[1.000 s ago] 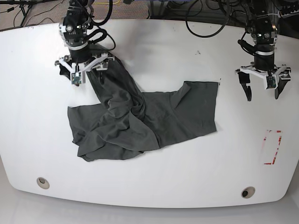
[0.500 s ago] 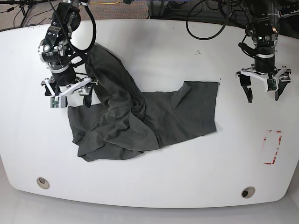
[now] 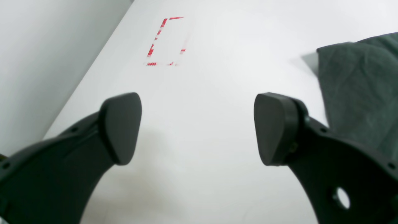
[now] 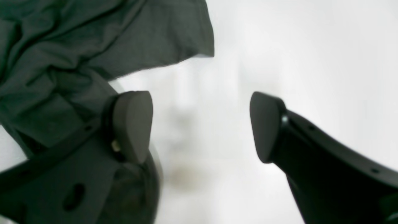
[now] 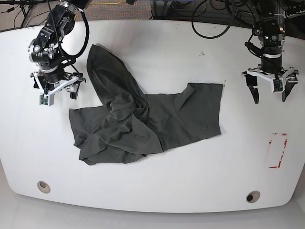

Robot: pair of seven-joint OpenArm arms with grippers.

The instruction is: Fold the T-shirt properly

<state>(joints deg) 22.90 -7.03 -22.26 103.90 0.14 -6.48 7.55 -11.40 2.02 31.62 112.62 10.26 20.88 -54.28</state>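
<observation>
A: We have a white surface (image 5: 157,191) with rounded corners, cables trailing beyond its far edge, and a red dashed rectangle (image 5: 278,150) marked near its right edge

B: And the T-shirt (image 5: 143,121)? We see it lying crumpled around the middle, a bit toward the left edge, dark charcoal grey. One long part runs up toward the far left corner, and a flatter part spreads out toward the right

A: Agreed. The right claw (image 5: 57,90) hangs over the far left part of the surface, just beside that long part, with its fingers spread and nothing between them. In its wrist view we see only bare white between the pads (image 4: 133,124), with cloth behind the one on the left

B: The left claw (image 5: 269,91) is over the far right part, well apart from the cloth, also released and empty. Its wrist view shows the shirt's edge off to one side and the red marking ahead
</observation>
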